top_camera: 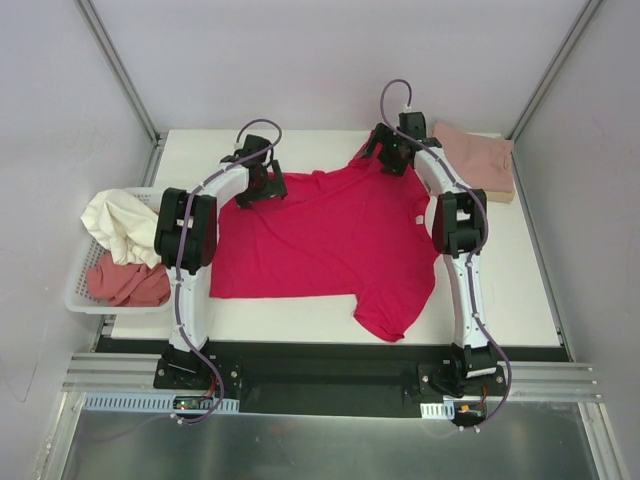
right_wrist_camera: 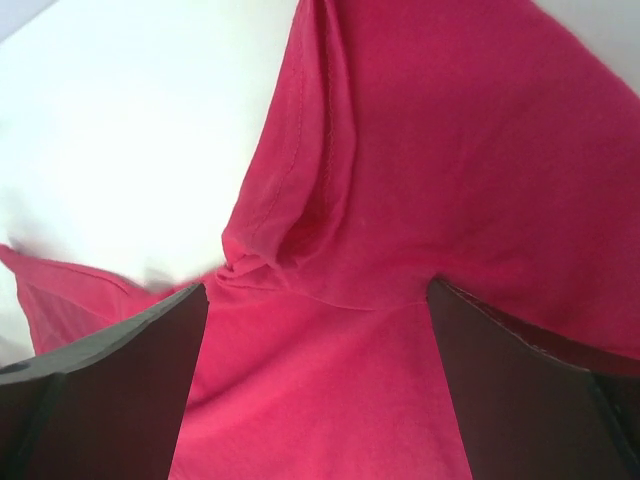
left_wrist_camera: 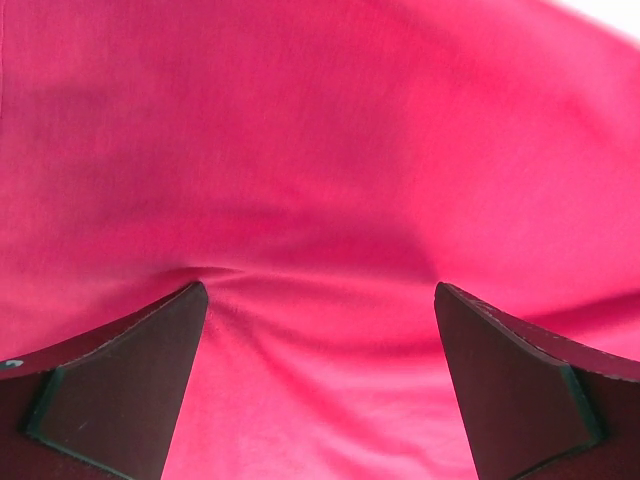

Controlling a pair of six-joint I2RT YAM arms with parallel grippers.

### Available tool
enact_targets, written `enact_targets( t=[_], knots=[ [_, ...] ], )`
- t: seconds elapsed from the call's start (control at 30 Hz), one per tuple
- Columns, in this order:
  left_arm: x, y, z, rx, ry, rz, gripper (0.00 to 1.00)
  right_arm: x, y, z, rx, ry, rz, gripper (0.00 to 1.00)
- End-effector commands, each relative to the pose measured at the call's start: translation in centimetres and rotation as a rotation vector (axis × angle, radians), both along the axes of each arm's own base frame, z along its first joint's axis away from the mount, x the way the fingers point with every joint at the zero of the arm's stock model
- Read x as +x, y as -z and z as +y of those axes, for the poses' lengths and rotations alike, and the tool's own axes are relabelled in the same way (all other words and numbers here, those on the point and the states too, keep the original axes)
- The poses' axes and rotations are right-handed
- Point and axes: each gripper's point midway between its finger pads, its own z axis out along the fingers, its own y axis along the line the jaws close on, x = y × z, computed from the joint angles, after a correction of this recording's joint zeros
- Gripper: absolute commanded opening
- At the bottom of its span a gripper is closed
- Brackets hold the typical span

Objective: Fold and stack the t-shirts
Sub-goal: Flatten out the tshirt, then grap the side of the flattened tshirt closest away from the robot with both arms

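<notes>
Crimson t-shirt (top_camera: 330, 240) spread on surface (top_camera: 520, 285); left pincer (top_camera: 262, 188) and right pincer (top_camera: 393, 155) at its far edge, both spread wide, gripping nothing.

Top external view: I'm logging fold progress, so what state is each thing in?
red t-shirt: spread out, unfolded.
salmon t-shirt: folded, far right corner.
cream t-shirt: crumpled in the basket.
dusty pink t-shirt: crumpled in the basket.
left gripper: jaws open, over red cloth.
right gripper: jaws open, over red cloth.
</notes>
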Motion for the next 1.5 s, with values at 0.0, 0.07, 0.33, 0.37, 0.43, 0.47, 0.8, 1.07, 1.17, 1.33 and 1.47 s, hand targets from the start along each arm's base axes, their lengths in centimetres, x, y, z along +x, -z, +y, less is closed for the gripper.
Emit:
enact_targets(
  t=[0.0,0.07,0.33,0.37,0.43,0.47,0.8,1.07,1.17,1.33,1.47],
  knots=[
    [-1.7,1.4,2.5,0.091,-0.116,0.094,0.99,0.8,1.8,-6.0,-0.060,0.126,0.045,0.97],
    [-1.6,1.1,2.8,0.098,-0.142,0.089,0.99,0.6,2.0,-6.6,-0.052,0.116,0.055,0.97],
    [0.8,-3.1,1.2,0.039,-0.098,-0.001,0.99,-0.5,-1.0,-5.3,0.020,-0.044,0.019,0.97],
    [1.1,-4.0,0.6,0.033,-0.077,-0.022,0.99,-0.9,-1.9,-4.9,0.014,-0.087,0.001,0.97],
    [1.8,-7.4,-0.4,0.024,-0.042,-0.095,0.99,-1.4,-5.7,-3.9,-0.007,-0.147,-0.065,0.97],
    [1.7,-8.7,-0.8,0.022,-0.030,-0.120,0.99,-2.4,-6.7,-3.7,-0.030,-0.170,-0.059,0.97],
    [-17.0,-16.0,-1.1,0.004,0.014,-0.263,0.99,-20.8,-16.3,-6.6,-0.339,-0.159,-0.261,0.97],
    [-29.1,-5.8,4.4,-0.096,-0.268,-0.097,0.99,-33.8,-9.2,-9.7,-0.333,-0.039,-0.189,0.97],
    [-30.7,-4.2,6.9,-0.051,-0.404,-0.092,0.99,-35.4,-8.2,-10.0,-0.316,-0.035,-0.204,0.97],
    [-31.3,-2.1,9.6,0.001,-0.564,-0.076,0.94,-35.8,-8.3,-10.4,-0.333,-0.031,-0.207,0.97],
    [-30.5,-1.9,11.5,0.037,-0.661,-0.045,0.80,-35.7,-8.6,-10.4,-0.345,-0.042,-0.208,0.97]
  ],
)
